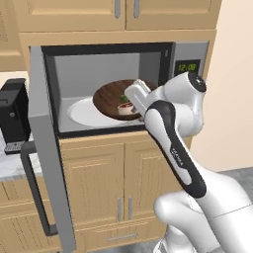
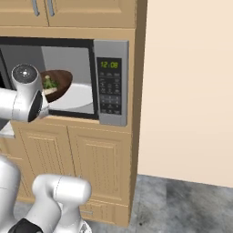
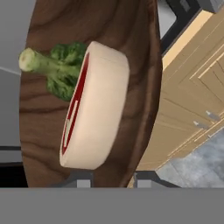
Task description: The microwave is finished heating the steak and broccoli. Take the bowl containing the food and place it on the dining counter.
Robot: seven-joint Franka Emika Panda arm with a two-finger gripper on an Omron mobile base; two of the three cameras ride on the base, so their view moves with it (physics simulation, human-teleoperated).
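The microwave [image 1: 189,51] stands open, its grey door [image 1: 45,148] swung out to the left. Inside, the dark-brown bowl [image 1: 109,97] tilts above the white turntable plate [image 1: 79,114]. It holds the steak [image 3: 94,109] and the broccoli [image 3: 61,70]. My gripper [image 3: 111,180] reaches in from the right, its fingers closed over the bowl's near rim. From the right base view the bowl [image 2: 60,81] shows tipped behind my wrist, with the broccoli [image 2: 50,84] in it. The dining counter is out of view.
A black coffee machine [image 1: 12,113] sits on the marble counter [image 1: 10,167] left of the door. The door's dark bar handle [image 1: 34,195] juts out to the left. Wooden cabinets [image 1: 99,183] run below, and a beige wall [image 2: 182,91] rises at the right.
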